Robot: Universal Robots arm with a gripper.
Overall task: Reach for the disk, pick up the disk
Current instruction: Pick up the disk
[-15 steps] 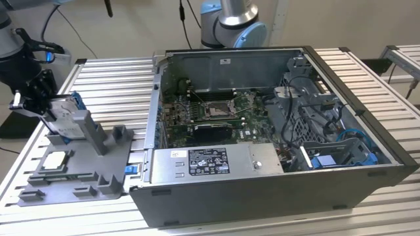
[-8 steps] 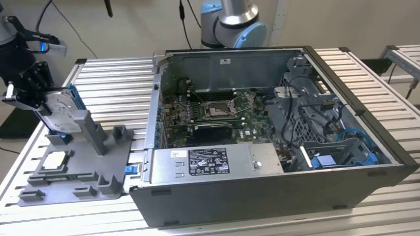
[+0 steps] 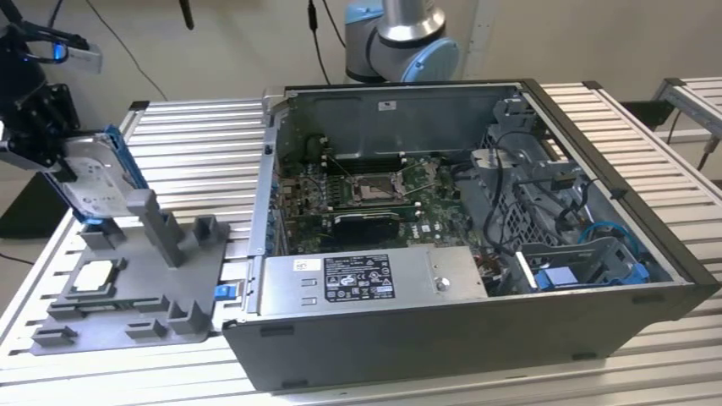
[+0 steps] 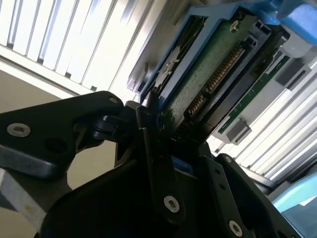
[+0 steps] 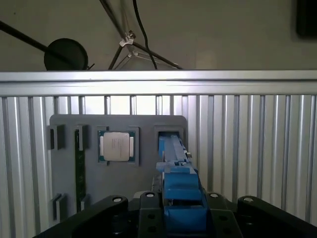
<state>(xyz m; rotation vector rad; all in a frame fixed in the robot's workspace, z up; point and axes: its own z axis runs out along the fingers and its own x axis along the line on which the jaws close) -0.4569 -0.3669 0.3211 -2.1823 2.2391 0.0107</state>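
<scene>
- The gripper (image 3: 59, 161) was clenched on the disk (image 3: 100, 173), its black fingers (image 4: 154, 161) tight against one end in the second wrist view
- The disk stood on edge at the exterior view's left, over the far corner of the grey tray (image 3: 124, 283), well apart from the open computer case (image 3: 451, 338)
- It had a silver body, a bright blue bracket and a green circuit board (image 4: 208, 74) on one face
- Whether it had cleared the tray could not be told

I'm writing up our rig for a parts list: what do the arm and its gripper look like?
The arm is a silver-grey metal tube with rounded pale blue joint caps. The matte black gripper has angular, hinged link bars leading to its jaws, pinned with small silver screws. A blue light glows above it in the exterior view.
</scene>
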